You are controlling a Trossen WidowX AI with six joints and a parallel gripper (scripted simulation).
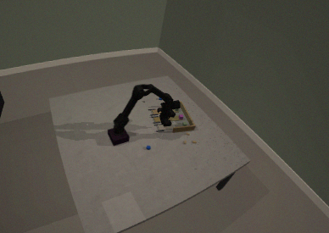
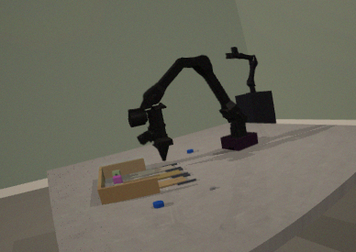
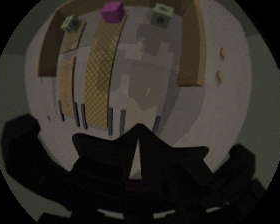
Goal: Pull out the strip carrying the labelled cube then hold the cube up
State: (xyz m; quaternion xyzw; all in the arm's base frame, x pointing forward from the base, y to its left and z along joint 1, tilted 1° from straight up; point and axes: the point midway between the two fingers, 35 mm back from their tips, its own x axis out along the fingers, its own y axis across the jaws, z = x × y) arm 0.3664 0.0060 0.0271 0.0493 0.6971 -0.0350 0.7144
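Observation:
A shallow wooden tray (image 1: pixel 189 128) (image 2: pixel 128 189) (image 3: pixel 191 43) holds several long strips (image 2: pixel 172 175) (image 3: pixel 98 76) whose dark near ends stick out of its open side. At the far ends sit a magenta cube (image 1: pixel 181 117) (image 2: pixel 117 180) (image 3: pixel 111 10) and two pale green cubes with dark marks, one on the left (image 3: pixel 72 23) and one on the right (image 3: pixel 163 11) (image 2: pixel 116 172). I cannot tell which strip is whole. My gripper (image 1: pixel 165 122) (image 2: pixel 163 158) (image 3: pixel 139 125) is shut and empty. It points down just above the near ends of the strips.
A blue puck (image 1: pixel 147 147) (image 2: pixel 159 204) lies on the table in front of the tray and another (image 2: pixel 190 151) nearer the arm's base (image 2: pixel 239 141). Two small orange bits (image 1: pixel 193 141) (image 3: pixel 219 76) lie beside the tray. A dark box (image 2: pixel 255 106) stands behind the base.

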